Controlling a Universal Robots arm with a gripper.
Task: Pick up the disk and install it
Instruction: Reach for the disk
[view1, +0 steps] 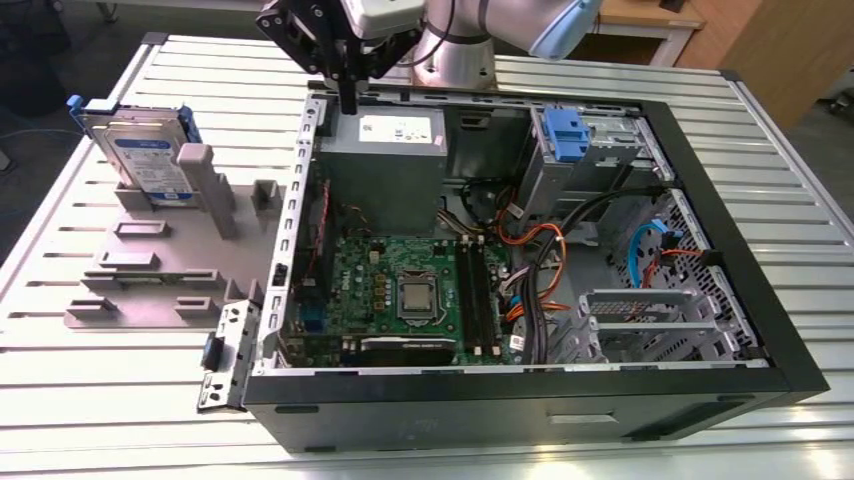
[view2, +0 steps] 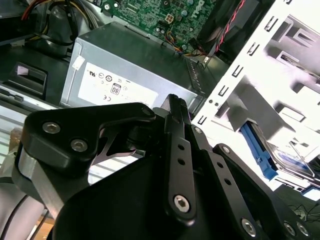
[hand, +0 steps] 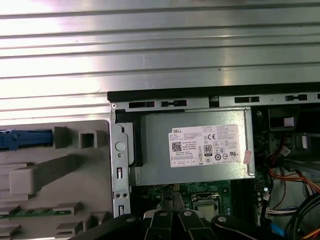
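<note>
Exterior view, left to right: the disk (view1: 134, 150) is parked upright in a slot at the far end of the grey holder block (view1: 147, 270), label facing out, blue carrier rail around its edge, nothing gripping it. The block sits on the slatted metal table (view1: 80, 400), just beside the left wall of the open PC case (view1: 534, 385). In the first wrist view the disk's blue rail (hand: 25, 140) shows edge-on in the same block. The gripper (view1: 347, 105) hangs over the case's far-left corner, tip right at the rim above the power supply (view1: 387, 170); can't tell if it touches the rim. Jaws are pressed together with nothing between them: the fingers read as one black bar in the exterior view, and the second wrist view has the gripper (view2: 175, 102) closed up over the power supply's label. It's well apart from the disk, which is off to the exterior view's left of it. Inside the case: power supply far-left, motherboard (view1: 400, 285) nearer the camera with the CPU in its socket (view1: 418, 296). Further right, orange cables (view1: 547, 240), then the blue latch (view1: 566, 135) on the upper drive bay, a blue cable (view1: 634, 245), and a metal drive cage (view1: 641, 320) at the near right
</note>
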